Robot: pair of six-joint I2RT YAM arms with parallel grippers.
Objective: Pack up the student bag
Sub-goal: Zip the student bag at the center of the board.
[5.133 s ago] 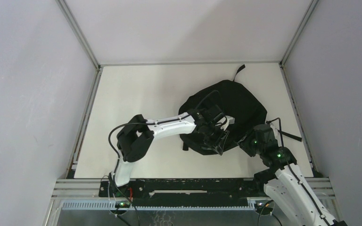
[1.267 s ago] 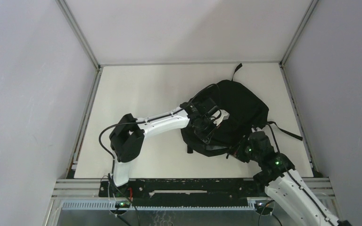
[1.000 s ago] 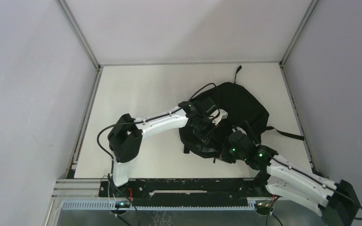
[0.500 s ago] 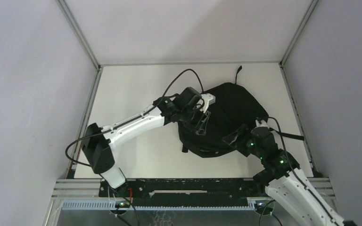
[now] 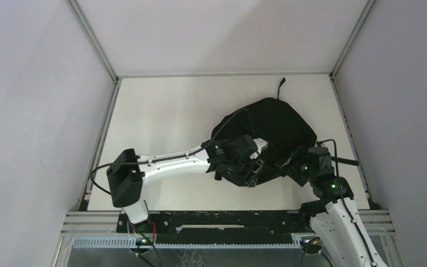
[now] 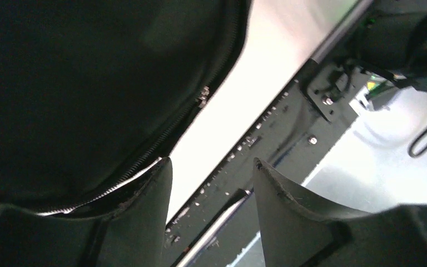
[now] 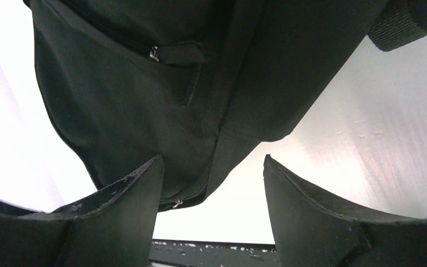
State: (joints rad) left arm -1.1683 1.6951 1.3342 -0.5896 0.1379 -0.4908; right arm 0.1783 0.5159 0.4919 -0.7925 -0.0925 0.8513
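The student bag (image 5: pixel 275 125), a soft black backpack, lies on the white table at centre right. My left gripper (image 5: pixel 252 176) hangs over the bag's near edge. In the left wrist view it (image 6: pixel 210 164) is open and empty, with the bag (image 6: pixel 89 83) and its zip (image 6: pixel 203 100) at the upper left. My right gripper (image 5: pixel 290 164) is at the bag's near right edge. In the right wrist view it (image 7: pixel 211 161) is open and empty, above the bag (image 7: pixel 161 94) and a zip pull (image 7: pixel 153 54).
The bag's top loop (image 5: pixel 281 86) points to the back wall and a strap (image 5: pixel 346 161) trails to the right. The white table (image 5: pixel 161 117) is walled on three sides. A black rail (image 5: pixel 228 218) runs along the near edge.
My left gripper has swung from the bag's far left side back to its near edge. My right gripper has shifted slightly right. The bag lies much as before.
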